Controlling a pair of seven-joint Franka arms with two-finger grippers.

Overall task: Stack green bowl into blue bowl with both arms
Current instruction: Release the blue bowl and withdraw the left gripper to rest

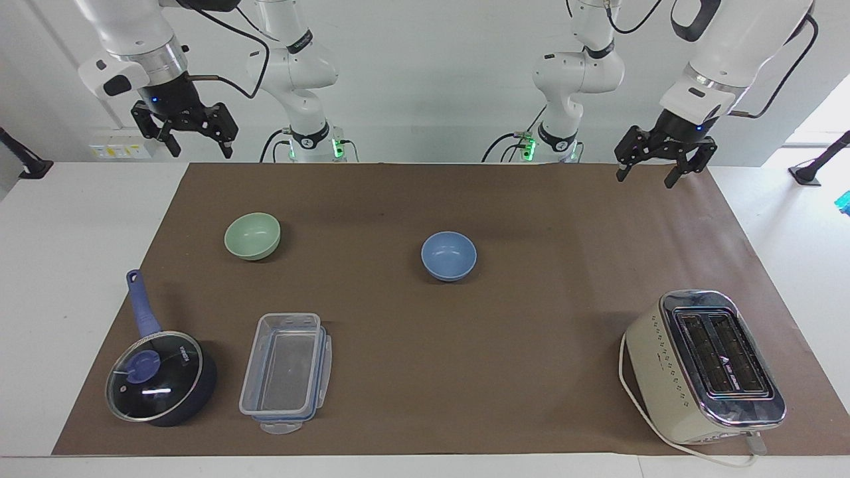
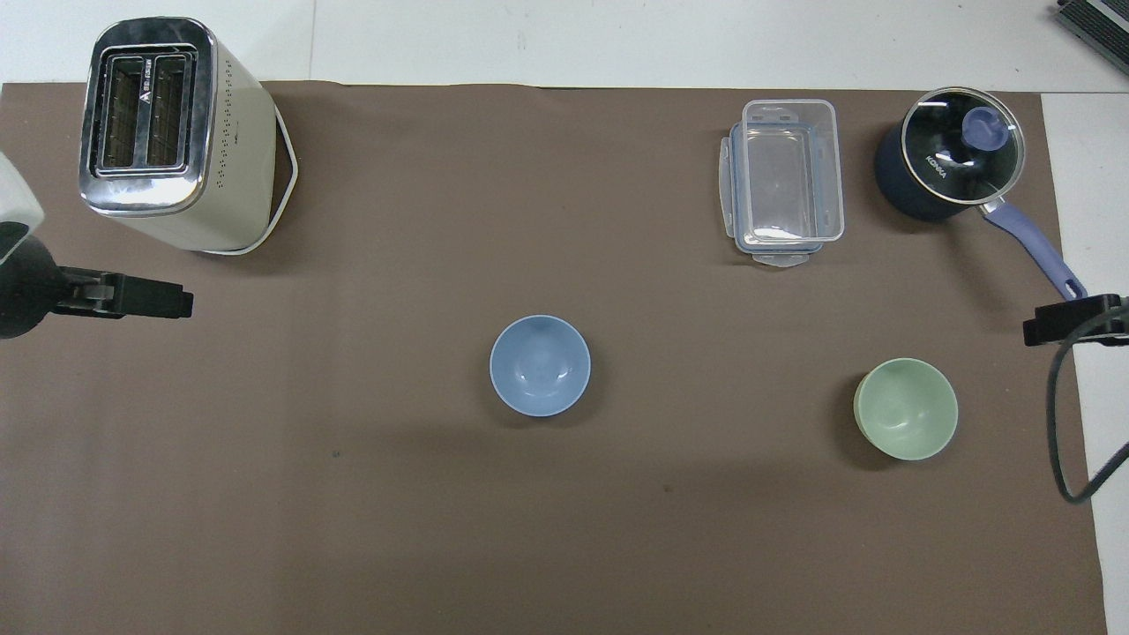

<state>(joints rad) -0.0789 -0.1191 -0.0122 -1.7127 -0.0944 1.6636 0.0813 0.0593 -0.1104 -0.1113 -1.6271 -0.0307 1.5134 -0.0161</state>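
Observation:
The periwinkle-blue bowl (image 1: 449, 255) stands upright and empty near the middle of the brown mat; it also shows in the overhead view (image 2: 540, 365). The sage-green bowl (image 1: 252, 236) stands upright and empty toward the right arm's end, seen from above too (image 2: 906, 408). The bowls are well apart. My left gripper (image 1: 644, 180) is open and empty, raised over the mat's left-arm end (image 2: 168, 302), far from both bowls. My right gripper (image 1: 202, 153) is open and empty, raised over the mat's edge at the right arm's end (image 2: 1050, 331), and waits.
A cream toaster (image 1: 704, 365) stands farther from the robots at the left arm's end. A clear plastic container (image 1: 285, 372) and a dark lidded saucepan (image 1: 159, 378) with a blue handle stand farther out than the green bowl.

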